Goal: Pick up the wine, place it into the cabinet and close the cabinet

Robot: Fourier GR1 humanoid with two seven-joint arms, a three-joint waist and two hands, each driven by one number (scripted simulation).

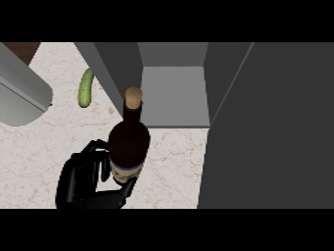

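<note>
We see the left hand (79,181) curled round the wine (130,142). The open cabinet (173,98) stands at one o'clock from it.

My black left hand (86,179) hides the base of the dark glass wine bottle (130,142); the lower edge cuts off my wrist.

so the wine bottle (130,142) was just in front of the open cabinet (171,95), its door (285,132) off to the right, and a cucumber (85,88) lay on the counter (39,152) further back, left of the cabinet
</note>
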